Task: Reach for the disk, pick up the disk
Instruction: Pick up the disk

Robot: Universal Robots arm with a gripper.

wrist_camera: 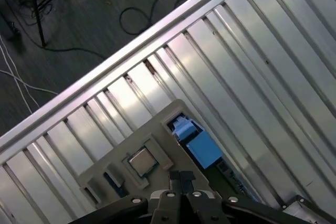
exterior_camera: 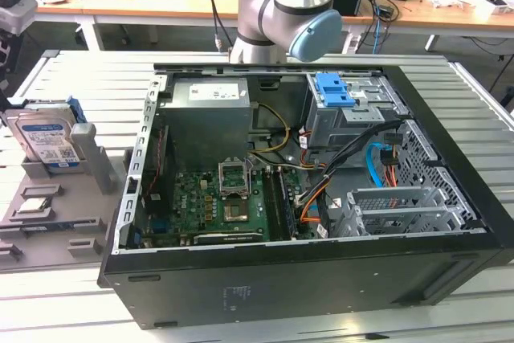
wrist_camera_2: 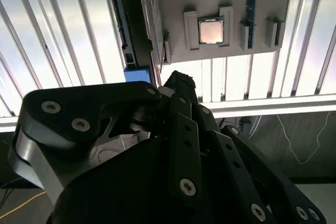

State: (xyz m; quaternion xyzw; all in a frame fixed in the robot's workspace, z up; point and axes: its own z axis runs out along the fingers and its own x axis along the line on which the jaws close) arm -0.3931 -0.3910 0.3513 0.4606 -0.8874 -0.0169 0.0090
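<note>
At the exterior view's left, the disk [exterior_camera: 46,140] stands upright in a grey holder [exterior_camera: 95,158], just left of the open computer case [exterior_camera: 281,287]. In the first wrist view the gripper [wrist_camera: 179,178] hovers over that holder, fingers pressed together, holding nothing.

Open black computer case [exterior_camera: 305,279] is sitting mid-frame in the exterior view on a slatted metal table [exterior_camera: 72,78]. Green motherboard [exterior_camera: 217,202] is lying flat inside, toward the exterior view's left, with a grey power supply [exterior_camera: 210,114] sitting above it in the frame. Orange and blue cables [exterior_camera: 377,162] are running toward the exterior view's right. Grey fixture tray [exterior_camera: 48,218] is resting beside the case at lower left. In both wrist views it is carrying a square processor chip [wrist_camera_2: 211,30] [wrist_camera: 143,161].
</note>
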